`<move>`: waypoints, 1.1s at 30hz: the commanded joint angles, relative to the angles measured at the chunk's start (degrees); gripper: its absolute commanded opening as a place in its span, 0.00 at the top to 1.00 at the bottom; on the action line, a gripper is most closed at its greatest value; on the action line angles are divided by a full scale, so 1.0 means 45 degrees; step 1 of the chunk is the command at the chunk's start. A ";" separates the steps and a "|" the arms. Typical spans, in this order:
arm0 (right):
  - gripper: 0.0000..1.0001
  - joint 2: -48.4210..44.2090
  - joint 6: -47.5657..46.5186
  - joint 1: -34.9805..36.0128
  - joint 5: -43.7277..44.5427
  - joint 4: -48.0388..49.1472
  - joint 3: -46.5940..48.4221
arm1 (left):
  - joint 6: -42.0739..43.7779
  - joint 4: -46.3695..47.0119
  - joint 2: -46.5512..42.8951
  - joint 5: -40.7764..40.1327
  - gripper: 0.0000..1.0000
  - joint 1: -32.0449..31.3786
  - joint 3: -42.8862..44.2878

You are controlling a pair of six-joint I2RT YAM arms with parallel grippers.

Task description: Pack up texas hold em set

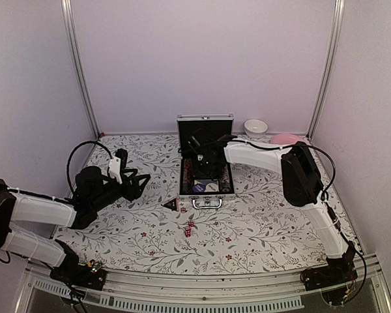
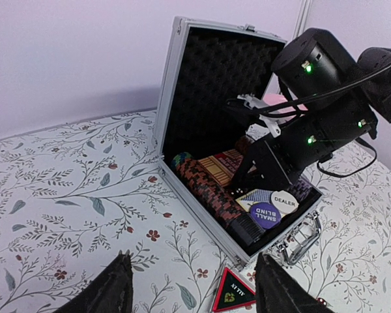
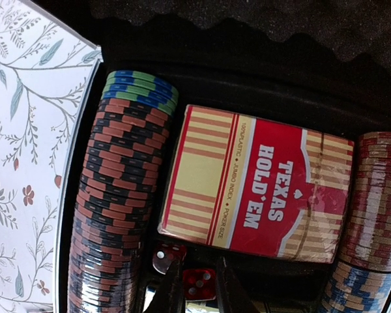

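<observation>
Floral worktop [image 1: 260, 228], silver case [image 1: 206, 119] open at centre. Right gripper [image 3: 197, 297] pinching red die [image 3: 198, 282] just beside card pack [image 3: 247, 182]: lower into the gap between chip rows [image 3: 117, 195], then release gently. Left gripper [image 2: 194, 261] spread, empty, hovering left.

Bowl [image 1: 255, 127]: white, small, upright, at table's far edge | Plate [image 1: 285, 139]: pink, just beside bowl on its right | Cloth [image 1: 260, 228]: white, leaf and red-flower print, covers table | Left post [image 1: 80, 65], right post [image 1: 326, 65]: silver metal, leaning, at back corners | Walls: plain, pale
</observation>
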 commanded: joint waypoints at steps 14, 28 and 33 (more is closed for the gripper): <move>0.83 0.0632 0.0085 -0.0180 0.0130 0.0501 0.0596 | -0.0074 0.0026 0.0219 0.0176 0.36 0.0172 0.0051; 0.83 0.0742 0.0089 -0.0193 0.0306 0.0431 0.0575 | -0.0115 0.0040 0.0274 0.0299 0.36 0.0172 0.0100; 0.83 0.0785 0.0114 -0.0181 0.0082 0.0553 0.0576 | -0.0113 0.0045 0.0345 0.0292 0.36 0.0182 0.0107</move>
